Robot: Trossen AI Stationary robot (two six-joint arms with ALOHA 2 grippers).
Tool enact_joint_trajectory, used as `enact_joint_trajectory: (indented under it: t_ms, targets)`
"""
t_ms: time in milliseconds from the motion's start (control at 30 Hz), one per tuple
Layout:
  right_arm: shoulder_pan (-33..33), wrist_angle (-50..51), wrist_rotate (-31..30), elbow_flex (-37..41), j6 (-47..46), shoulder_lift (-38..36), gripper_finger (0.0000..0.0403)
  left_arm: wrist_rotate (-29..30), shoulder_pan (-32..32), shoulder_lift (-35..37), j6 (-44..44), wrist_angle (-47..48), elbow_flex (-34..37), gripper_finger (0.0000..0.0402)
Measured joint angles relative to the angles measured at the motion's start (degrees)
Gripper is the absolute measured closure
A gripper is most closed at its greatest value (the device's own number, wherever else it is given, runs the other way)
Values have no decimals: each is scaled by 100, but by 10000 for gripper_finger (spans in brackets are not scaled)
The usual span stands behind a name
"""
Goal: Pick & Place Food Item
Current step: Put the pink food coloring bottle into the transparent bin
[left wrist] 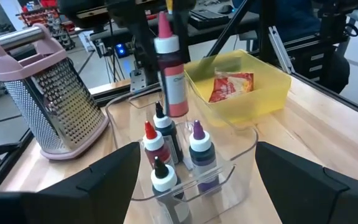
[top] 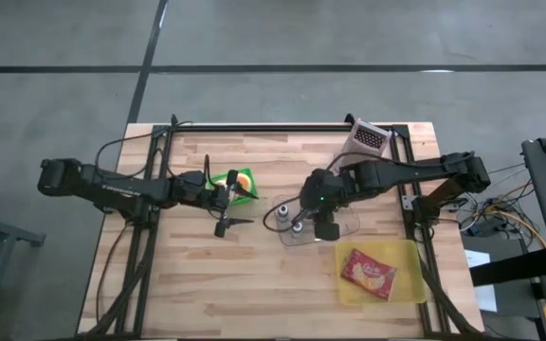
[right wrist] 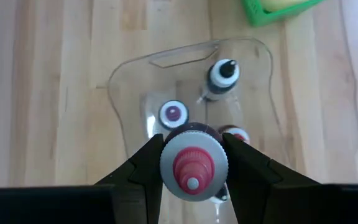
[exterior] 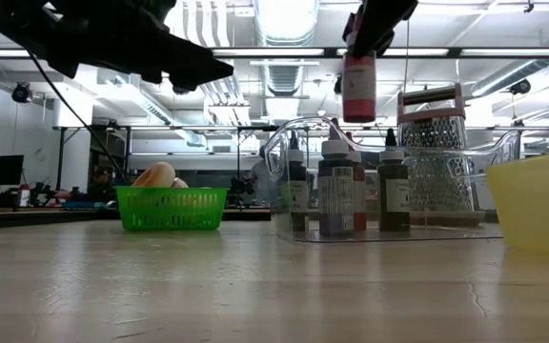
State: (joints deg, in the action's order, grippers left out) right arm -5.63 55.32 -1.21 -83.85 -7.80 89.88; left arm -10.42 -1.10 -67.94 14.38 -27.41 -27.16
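A red bottle (exterior: 358,88) with a white cap and red nozzle hangs above a clear tray (top: 349,225), with my right gripper (right wrist: 193,142) shut on its top. Several small dropper bottles (left wrist: 199,149) stand upright in the tray. My left gripper (left wrist: 194,186) stands open at the table's middle left, beside a green basket (top: 238,182) that holds a yellow-orange food piece; nothing is between its fingers. It points across the table at the tray. My right gripper pinches the bottle at its white cap (right wrist: 193,167) between its two fingers, one on either side. The fingers come from above, slanting down. The bottle hangs upright below them, its base (left wrist: 178,111) lifted clear of the tray and the other bottles.
A yellow bin (top: 415,284) with a red snack packet (top: 368,273) sits at the near right. A pink-handled metal grater (top: 369,138) stands at the far right, behind the tray. Bare wood lies between basket and tray and along the near edge.
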Motion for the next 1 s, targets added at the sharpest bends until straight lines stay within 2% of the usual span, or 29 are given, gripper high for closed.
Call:
enact_joint_trajectory:
  t_ms: [233, 333, 633, 1000]
  targets:
    - [-324, 94, -36, 45, -423, -2, 278, 22, -2, -1, -1, -41, 17, 81]
    - [-445, 296, -304, 49, -602, -4, 278, 22, -2, -1, -1, -41, 17, 81]
    - [-744, 941, -514, 51, -1149, -65, 278, 31, -4, -5, -25, -41, 20, 81]
    - [-835, 1145, -937, 205, -1284, -67, 278, 30, -4, -5, -108, -41, 20, 81]
